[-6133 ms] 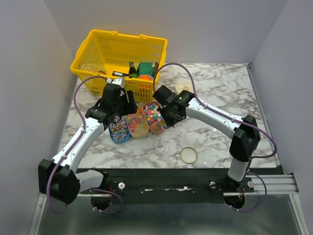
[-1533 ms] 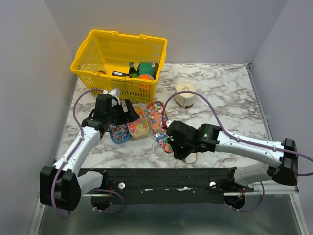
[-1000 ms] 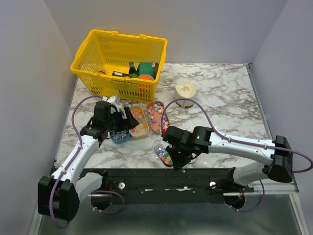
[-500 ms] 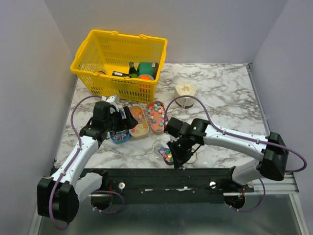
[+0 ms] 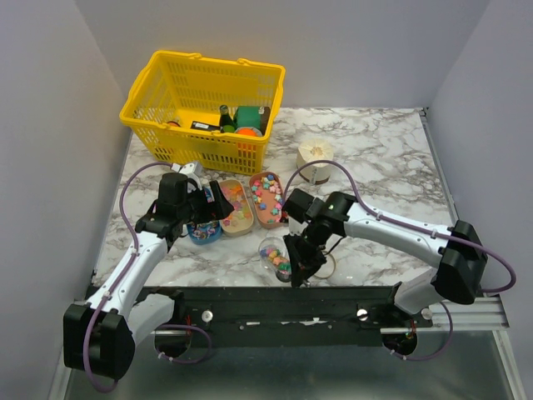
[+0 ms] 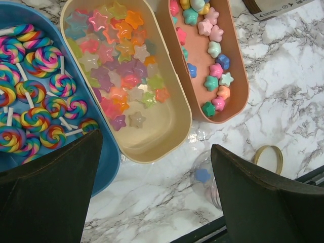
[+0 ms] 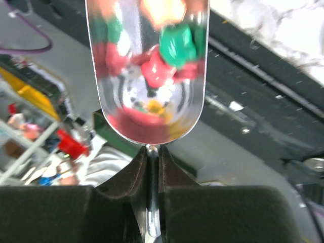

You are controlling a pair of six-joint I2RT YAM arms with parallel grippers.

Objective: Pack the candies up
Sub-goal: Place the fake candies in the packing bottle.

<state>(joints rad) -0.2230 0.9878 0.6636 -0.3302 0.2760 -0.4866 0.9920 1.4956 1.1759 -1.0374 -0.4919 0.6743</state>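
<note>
Low in the middle of the frame, the right end effector (image 5: 297, 260) is clenched on the thin handle of a clear scoop (image 7: 148, 66) loaded with candies (image 7: 174, 43), just beside the clear jar (image 5: 271, 252) on the counter (image 5: 375, 167). More candies lie in the cream oval tray (image 6: 239, 96), under the released left end effector (image 6: 157, 172) at centre left.

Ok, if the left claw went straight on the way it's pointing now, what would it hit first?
Most likely the near end of the cream oval plastic tray holding translucent star candies; the open left claw frames its rim. Depth is unclear, so the marble table beside it is possible.
</note>
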